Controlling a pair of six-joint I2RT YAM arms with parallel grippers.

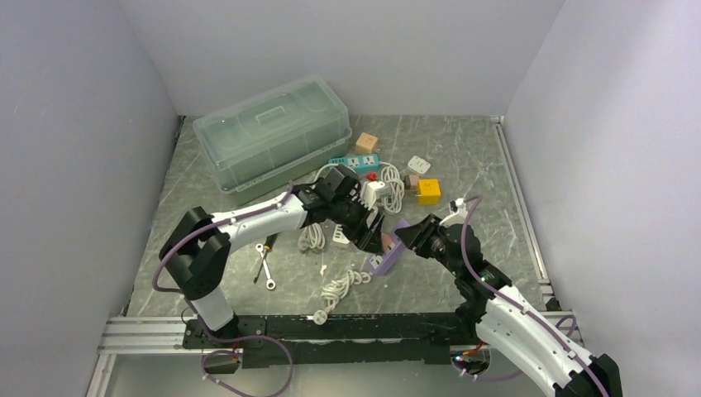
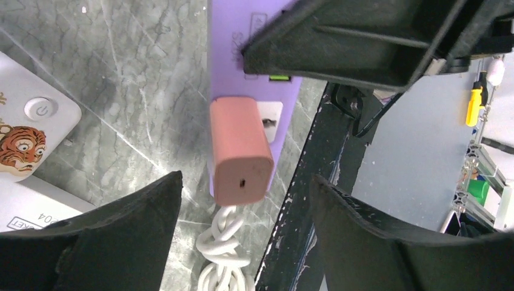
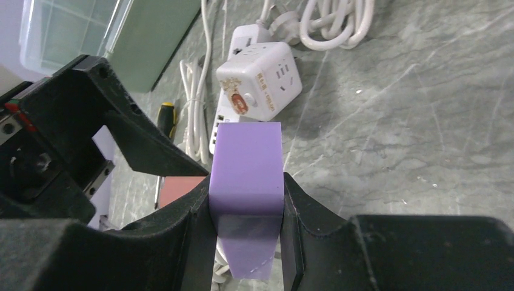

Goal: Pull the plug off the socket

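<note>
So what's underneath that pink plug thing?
The pink plug sits on a purple power strip, covering part of a white socket plate whose edge shows beside it. Its prongs are hidden inside the strip.

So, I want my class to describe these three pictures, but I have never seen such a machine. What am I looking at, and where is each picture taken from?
These are two robot arms bolted side by side, each ending in a two-finger gripper. The wide picture looks down from above and behind them; the other two come from cameras on the wrists, so the black shapes at the bottom are that arm's own fingers. The right gripper is clamped on a purple power strip. A pink plug sits in it, and the left gripper is open, one finger either side of the plug, not touching. On the grey table lie a clear lidded storage box, a white cube socket, a coiled white cable and a screwdriver.
</note>
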